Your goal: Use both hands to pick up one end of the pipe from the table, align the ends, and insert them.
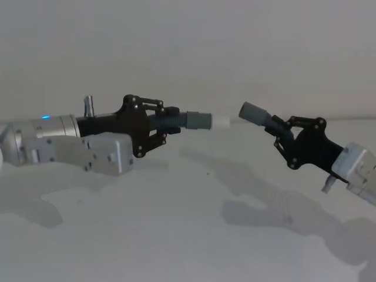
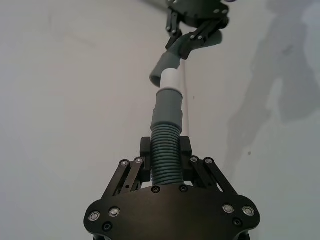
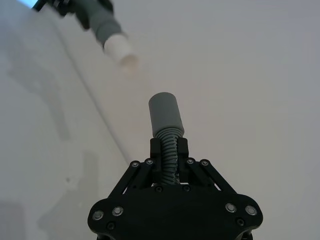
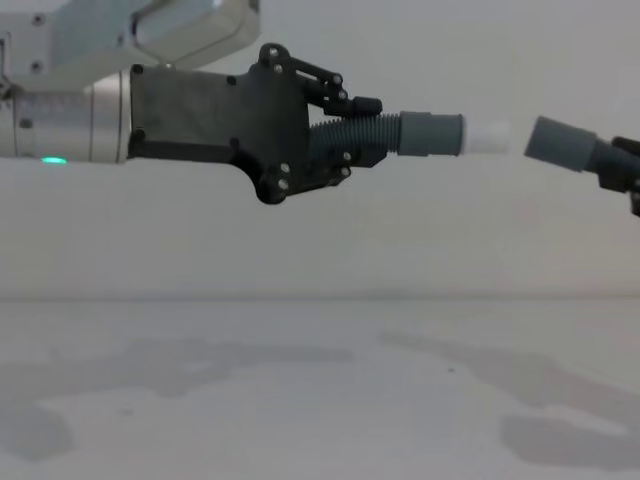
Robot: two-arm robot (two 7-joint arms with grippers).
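Pipe piece (image 1: pixel 187 120), short, dark-grey and ribbed, with a smooth lighter-grey cuff and a narrow white tip (image 1: pixel 220 121), hangs clear of the plain matte white surface (image 1: pixel 176 235). It is held by the left gripper (image 1: pixel 170 120), a black mechanical claw at centre left of the head view, whose fingers are closed on the ribbed middle. The tip points toward the right of the frame.

At centre right of the same view, the right gripper (image 1: pixel 281 132), a matching black claw, has its fingers clamped on the ribbed section of the second pipe piece (image 1: pixel 267 120). This is another short dark-grey length, and its open grey socket (image 1: pixel 252 111) tilts up and toward the left of the frame.

White tip and grey socket face each other near mid-frame, close but not touching. In the chest view they sit at about the same height at upper right, with a narrow gap between them. In the right wrist view the tip lies at the upper left of the frame, off the line of the socket. Faint shadows (image 1: pixel 258 214) of both arms fall on the surface below.
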